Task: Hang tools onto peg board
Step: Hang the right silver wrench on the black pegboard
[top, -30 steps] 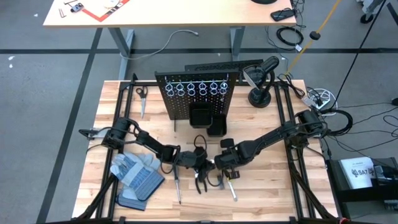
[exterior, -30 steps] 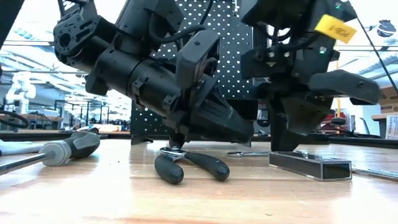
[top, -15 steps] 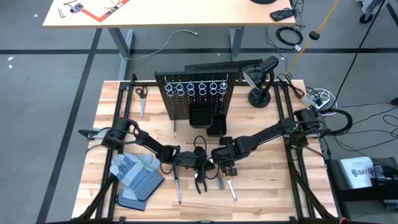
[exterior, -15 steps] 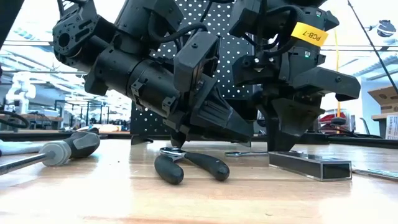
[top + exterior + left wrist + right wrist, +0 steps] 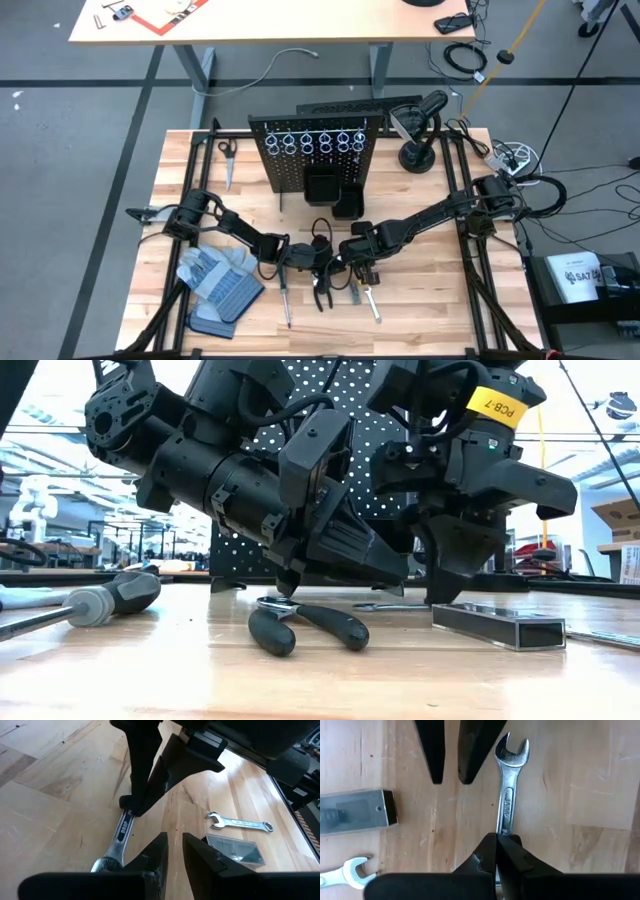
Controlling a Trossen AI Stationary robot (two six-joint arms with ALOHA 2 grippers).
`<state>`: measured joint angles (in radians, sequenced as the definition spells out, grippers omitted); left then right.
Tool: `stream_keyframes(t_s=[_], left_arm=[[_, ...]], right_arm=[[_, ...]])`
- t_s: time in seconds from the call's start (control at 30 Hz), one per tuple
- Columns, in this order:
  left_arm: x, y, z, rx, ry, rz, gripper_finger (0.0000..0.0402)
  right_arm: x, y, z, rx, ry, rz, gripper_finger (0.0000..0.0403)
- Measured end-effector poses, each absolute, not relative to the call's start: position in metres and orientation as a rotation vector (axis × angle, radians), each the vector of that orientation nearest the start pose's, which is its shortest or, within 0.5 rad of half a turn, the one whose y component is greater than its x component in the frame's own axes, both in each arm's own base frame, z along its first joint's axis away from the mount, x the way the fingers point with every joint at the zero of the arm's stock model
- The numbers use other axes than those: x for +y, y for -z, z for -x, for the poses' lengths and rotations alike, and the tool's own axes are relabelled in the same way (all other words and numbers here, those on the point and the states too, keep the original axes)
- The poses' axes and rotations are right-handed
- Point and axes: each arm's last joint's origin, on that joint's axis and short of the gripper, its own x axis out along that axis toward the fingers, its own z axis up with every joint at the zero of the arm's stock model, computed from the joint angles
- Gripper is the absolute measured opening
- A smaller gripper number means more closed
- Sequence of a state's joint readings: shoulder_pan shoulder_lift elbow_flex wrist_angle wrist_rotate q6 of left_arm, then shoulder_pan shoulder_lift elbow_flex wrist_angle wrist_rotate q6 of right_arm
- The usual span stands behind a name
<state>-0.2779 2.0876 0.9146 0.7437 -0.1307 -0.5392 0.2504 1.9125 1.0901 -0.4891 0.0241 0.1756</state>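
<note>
1. Nearest the table's front edge, a pair of dark-handled pliers (image 5: 310, 625) is seen lying flat. A thin screwdriver with a dark handle (image 5: 110, 598) lies to one side and a short grey rectangular metal piece (image 5: 495, 625) to the other.
2. Just beyond them, a slim silver open-ended wrench (image 5: 506, 800) lies flat on the light wooden table (image 5: 190, 160), between the two grippers.
3. The right gripper (image 5: 496, 837) is lowered onto the middle of that wrench's shank. Its jaws are drawn fully together and touch the metal.
4. The left gripper (image 5: 175, 839) is held low just beside the wrench's forked head. Its jaws are a little apart, and nothing is seen between them.
5. The step in hand is judged to be picking up this wrench. A firm pinch across the shank should be confirmed before lifting, the lift kept slow and level, and the left fingers kept clear.
6. A second, smaller silver wrench (image 5: 240, 823) lies apart, beside the grey piece.
7. At the far side, the upright black perforated peg board (image 5: 285, 170) is seen, with silver rings along its top and small black bins below. No tool can be seen hanging on it.
8. Whether the wrench is truly gripped or merely pressed cannot be made out, as the shank's middle is hidden by the right fingers. In the low view, the right gripper's tip is seen reaching down to the table.
</note>
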Motion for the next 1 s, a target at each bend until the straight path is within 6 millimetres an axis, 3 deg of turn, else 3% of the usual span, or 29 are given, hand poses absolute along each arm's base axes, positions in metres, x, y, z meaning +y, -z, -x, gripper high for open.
stream_keyframes(t_s=[0.3,0.7,1.0], left_arm=[[-0.103,-0.092,-0.375,0.436,0.037,0.416,0.0066],[-0.102,-0.132,-0.371,0.401,0.066,0.347,0.0066],[-0.101,-0.137,-0.364,0.478,0.049,0.307,0.0066]], right_arm=[[0.091,-0.131,-0.333,1.240,-0.077,0.021,0.0001],[0.100,-0.156,-0.326,1.167,-0.073,0.022,0.0001],[0.100,-0.182,-0.321,1.083,-0.059,-0.008,0.0001]])
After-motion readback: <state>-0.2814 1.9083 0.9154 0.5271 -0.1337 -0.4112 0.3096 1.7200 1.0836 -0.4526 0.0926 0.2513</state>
